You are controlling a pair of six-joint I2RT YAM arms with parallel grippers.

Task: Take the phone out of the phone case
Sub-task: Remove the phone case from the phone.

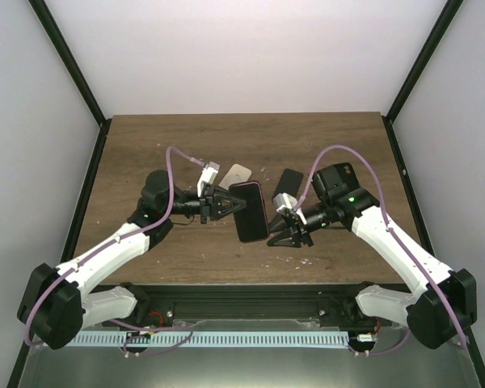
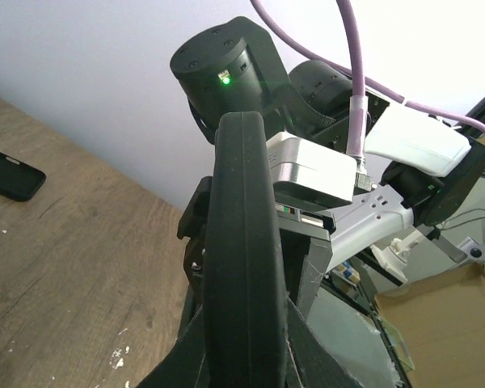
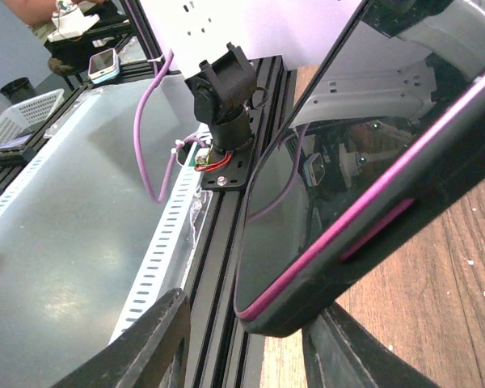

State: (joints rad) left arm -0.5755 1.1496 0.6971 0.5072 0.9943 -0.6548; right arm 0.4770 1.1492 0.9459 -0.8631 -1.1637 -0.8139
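Starting nearest the arm bases, the right gripper [image 1: 284, 237] is standing with its jaws spread. Its fingers [image 3: 158, 339] are sitting one on each side of the lower near corner of the phone [image 1: 249, 212]. A gap is showing on at least one side, so no grip is being made there. This placement is judged to be a set-up for catching the corner of the case [image 3: 436, 178], whose pink trim is running along the screen edge.

Moving outward, the phone is sitting fully inside its case and appears raised clear of the table [image 1: 145, 153], between the two arms. The left gripper [image 1: 220, 203] is pinching it across its left long edge, jaws pressed tight on the cased body. That hold is judged to be a brace, steadying the phone while the other arm works on the case.

Farther back, a spare black case [image 1: 288, 179] and a pale flat item [image 1: 236, 173] are lying on the table, well apart from both grippers and taking no part.
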